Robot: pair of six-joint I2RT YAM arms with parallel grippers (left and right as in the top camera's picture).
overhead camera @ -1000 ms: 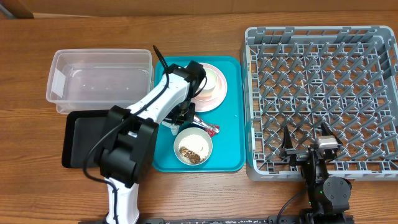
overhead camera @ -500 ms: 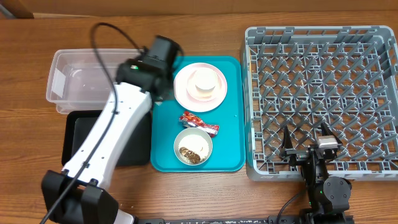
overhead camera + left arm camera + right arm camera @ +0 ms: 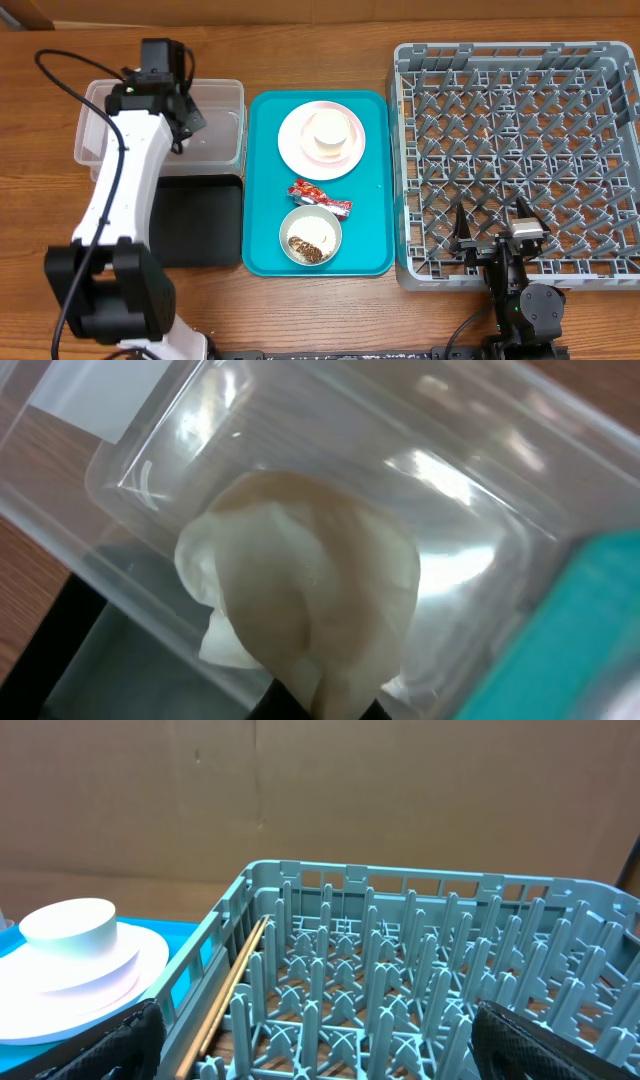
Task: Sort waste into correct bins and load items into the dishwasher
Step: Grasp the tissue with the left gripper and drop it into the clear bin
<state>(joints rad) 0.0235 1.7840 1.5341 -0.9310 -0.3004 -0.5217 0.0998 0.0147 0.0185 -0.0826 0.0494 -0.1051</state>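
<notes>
My left gripper [image 3: 180,122] hangs over the clear tub [image 3: 105,140], shut on the crumpled white tissue [image 3: 310,580]. In the left wrist view the tissue fills the middle, with the tub's floor [image 3: 470,490] below it. On the teal tray, the pink-white plate [image 3: 295,150] carries an upturned white cup [image 3: 327,133]. The red-and-silver wrapper [image 3: 320,197] lies below it, then the white bowl [image 3: 318,225] with food scraps [image 3: 305,248]. My right gripper [image 3: 492,232] stands open over the grey dish rack's [image 3: 520,130] front edge, with nothing in it.
The black tray [image 3: 195,225] lies just in front of the clear tub, left of the teal tray [image 3: 365,230]. The rack's upright pegs [image 3: 400,980] fill the right wrist view, with the plate [image 3: 60,990] and cup [image 3: 68,925] at its left.
The left arm has swung left and back from the teal tray to above the clear tub, carrying the tissue. The right arm has not moved.
</notes>
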